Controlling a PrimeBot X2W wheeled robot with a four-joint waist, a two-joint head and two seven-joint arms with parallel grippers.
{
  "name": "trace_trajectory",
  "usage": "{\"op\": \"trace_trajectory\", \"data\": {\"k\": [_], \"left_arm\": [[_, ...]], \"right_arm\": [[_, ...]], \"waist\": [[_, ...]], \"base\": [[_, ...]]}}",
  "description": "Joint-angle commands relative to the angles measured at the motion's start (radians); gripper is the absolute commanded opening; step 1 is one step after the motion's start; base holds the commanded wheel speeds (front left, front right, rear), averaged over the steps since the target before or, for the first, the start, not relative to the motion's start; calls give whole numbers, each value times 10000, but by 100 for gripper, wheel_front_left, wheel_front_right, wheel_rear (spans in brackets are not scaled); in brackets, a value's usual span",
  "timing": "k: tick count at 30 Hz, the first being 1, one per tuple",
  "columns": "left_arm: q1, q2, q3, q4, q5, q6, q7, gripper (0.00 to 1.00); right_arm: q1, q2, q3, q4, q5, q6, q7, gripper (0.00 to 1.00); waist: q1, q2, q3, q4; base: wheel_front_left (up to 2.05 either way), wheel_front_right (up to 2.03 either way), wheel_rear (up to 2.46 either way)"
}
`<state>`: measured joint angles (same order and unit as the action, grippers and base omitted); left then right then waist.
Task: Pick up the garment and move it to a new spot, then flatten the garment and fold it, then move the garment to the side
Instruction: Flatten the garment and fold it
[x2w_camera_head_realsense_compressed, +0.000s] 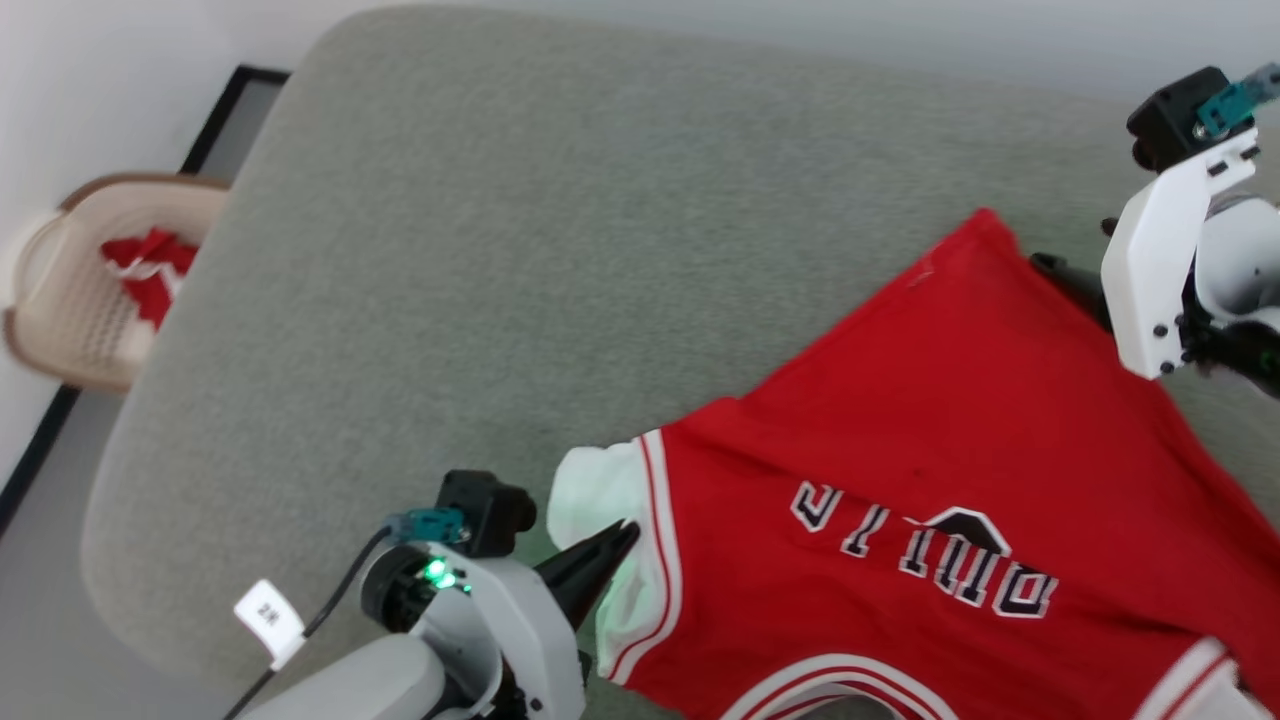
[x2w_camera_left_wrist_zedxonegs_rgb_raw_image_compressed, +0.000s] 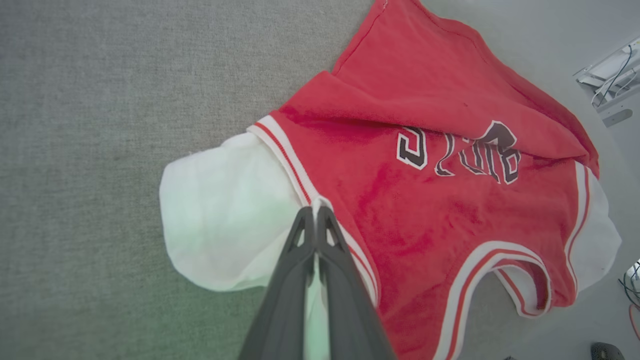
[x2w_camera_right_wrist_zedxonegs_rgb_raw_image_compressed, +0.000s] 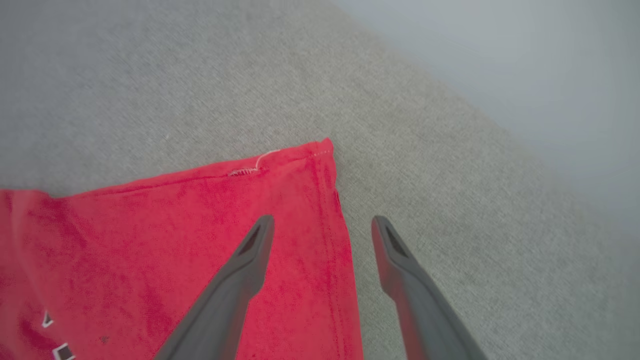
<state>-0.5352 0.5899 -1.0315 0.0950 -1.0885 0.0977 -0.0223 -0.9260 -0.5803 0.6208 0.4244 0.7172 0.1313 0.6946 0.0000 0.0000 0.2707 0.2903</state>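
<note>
The garment (x2w_camera_head_realsense_compressed: 950, 420) lies spread on the grey pad (x2w_camera_head_realsense_compressed: 500, 250), print up. Left gripper (x2w_camera_left_wrist_zedxonegs_rgb_raw_image_compressed: 316, 210) is pinched tight on its sleeve seam, and the red body runs off to two o'clock. Right gripper (x2w_camera_right_wrist_zedxonegs_rgb_raw_image_compressed: 322, 225) gapes wide, straddling the hem edge, with the corner at twelve o'clock.

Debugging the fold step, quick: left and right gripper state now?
Left gripper: shut, pinching the red jersey T-shirt with white sleeves at its sleeve seam.
Right gripper: open, holding nothing, fingers straddling the T-shirt's side edge near the hem corner.
</note>
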Motion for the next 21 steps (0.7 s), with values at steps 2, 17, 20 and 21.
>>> {"op": "trace_trajectory", "data": {"k": [2,17,20,21], "left_arm": [[-244,-217,-60,202,107,-200,-37,0],[-907,-1303,-402,1390,250,-1088,-148,0],[-929,-1370,-395,1558,219,-1158,-190,0],[-929,-1373,-383,1606,202,-1179,-219,0]], "right_arm": [[-546,36,469,755,100,-11,-122,100],[-1497,234,2300,4537,1022,-14,9,42],[-1439,329,2494,5049,1130,-12,203,0],[-1477,350,2548,5145,1144,-12,225,0]], "waist": [[0,0,502,693],[0,0,1087,1801],[0,0,1096,1822],[0,0,1089,1809]], "base": [[0,0,0],[0,0,0],[0,0,0],[0,0,0]]}}
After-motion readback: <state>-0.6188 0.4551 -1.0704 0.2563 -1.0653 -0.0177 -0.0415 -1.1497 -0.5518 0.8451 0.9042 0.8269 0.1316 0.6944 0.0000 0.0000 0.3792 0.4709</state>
